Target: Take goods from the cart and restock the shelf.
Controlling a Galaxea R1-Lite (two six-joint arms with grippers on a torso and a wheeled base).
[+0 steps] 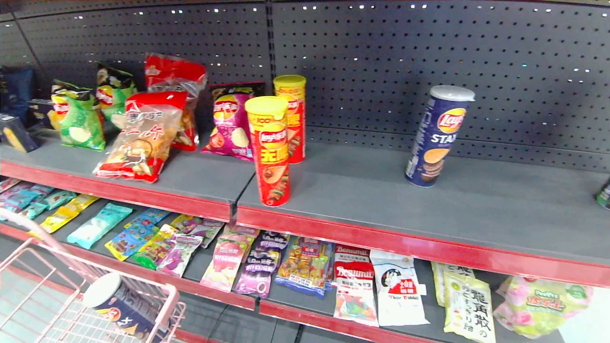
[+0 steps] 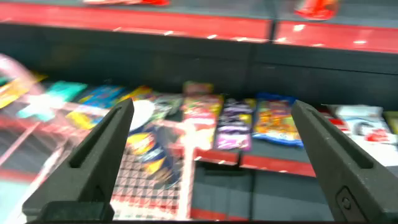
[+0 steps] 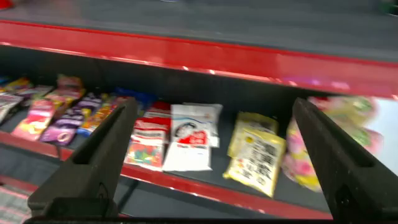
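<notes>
Grey pegboard backs the red-edged upper shelf; the landmark is the yellow-lidded canister, upright at the shelf's front edge with its label turned outward, presumably for display. Directly behind this canister stands its twin; to its left, crisp bags lean on one another for support; well apart to its right stands the shelved blue canister, and the bare shelf between them is probably the gap to be restocked. Below the landmark, the lower shelf carries sweet packets laid flat, face up. Below and far to its left stands the pink wire cart; the carted canister, the next item to move, lies tilted in the cart's corner. The left tool is spread wide and empty, aimed toward the cart, apparently ready for that canister; the right tool, likewise wide and empty, faces the lower shelf below and right of the landmark.
</notes>
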